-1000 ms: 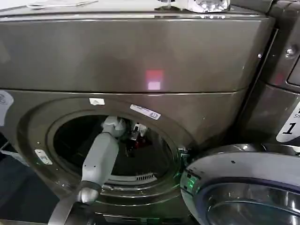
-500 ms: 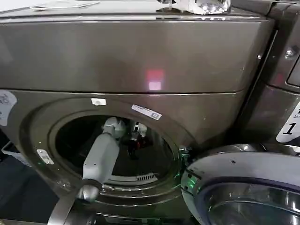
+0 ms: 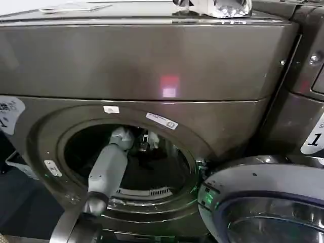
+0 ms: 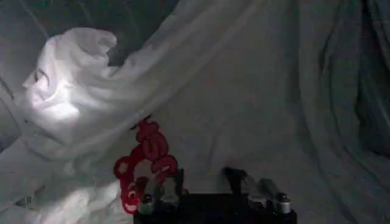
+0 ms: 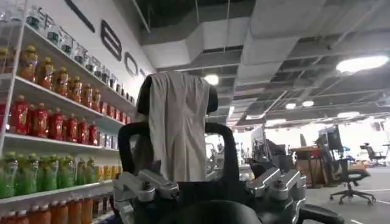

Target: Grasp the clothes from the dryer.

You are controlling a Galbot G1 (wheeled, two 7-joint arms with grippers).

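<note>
Left gripper (image 4: 204, 182) pushed deeper into dryer (image 3: 152, 66) drum than a second ago; fingers spread against white clothes (image 4: 201, 103), nothing pinched yet; closing judged next

The left arm (image 3: 107, 172) slants up from the lower left and forward, its elbow low and its wrist raised. The left gripper (image 4: 204, 182) has its jaws parted. The right gripper (image 5: 177, 152) points upward, its jaws spread wide.
</note>
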